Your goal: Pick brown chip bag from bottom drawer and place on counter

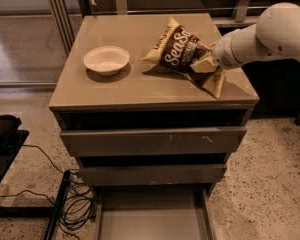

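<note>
Camera view: a drawer cabinet seen from above and in front. On its glossy beige counter (140, 91) lies the brown chip bag (176, 53), right of centre, tilted, its left corner raised off the surface. The white robot arm (270, 34) reaches in from the right, and its gripper (206, 65) presses against the bag's right end. I cannot tell whether it is clamped on the bag. A white bowl (106, 59) sits apart on the counter's left. Below, the bottom drawer (150, 219) stands pulled out. Black cables (75, 209) lie on the floor.
</note>
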`<action>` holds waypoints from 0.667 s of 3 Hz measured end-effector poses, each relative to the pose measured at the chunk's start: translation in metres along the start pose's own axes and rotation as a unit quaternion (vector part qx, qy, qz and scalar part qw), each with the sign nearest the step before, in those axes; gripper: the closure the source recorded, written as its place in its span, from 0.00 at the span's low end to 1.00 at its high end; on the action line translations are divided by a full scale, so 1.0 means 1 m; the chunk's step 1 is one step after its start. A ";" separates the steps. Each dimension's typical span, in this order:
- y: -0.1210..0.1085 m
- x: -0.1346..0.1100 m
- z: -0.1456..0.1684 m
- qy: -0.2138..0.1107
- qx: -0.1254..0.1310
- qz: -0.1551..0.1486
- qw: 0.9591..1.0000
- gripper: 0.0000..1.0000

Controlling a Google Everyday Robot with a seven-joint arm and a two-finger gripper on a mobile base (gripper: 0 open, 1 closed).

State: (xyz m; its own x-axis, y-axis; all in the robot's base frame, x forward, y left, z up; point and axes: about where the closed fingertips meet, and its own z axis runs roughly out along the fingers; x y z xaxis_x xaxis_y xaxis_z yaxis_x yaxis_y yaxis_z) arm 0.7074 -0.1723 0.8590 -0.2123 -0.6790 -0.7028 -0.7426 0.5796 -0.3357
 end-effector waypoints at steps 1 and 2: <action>0.000 0.000 0.000 0.000 0.000 0.000 1.000 0.36; 0.000 0.000 0.000 0.000 0.000 0.000 1.000 0.12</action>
State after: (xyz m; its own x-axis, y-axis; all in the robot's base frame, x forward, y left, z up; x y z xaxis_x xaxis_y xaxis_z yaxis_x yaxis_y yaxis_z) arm 0.7074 -0.1722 0.8590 -0.2122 -0.6790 -0.7028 -0.7427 0.5795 -0.3356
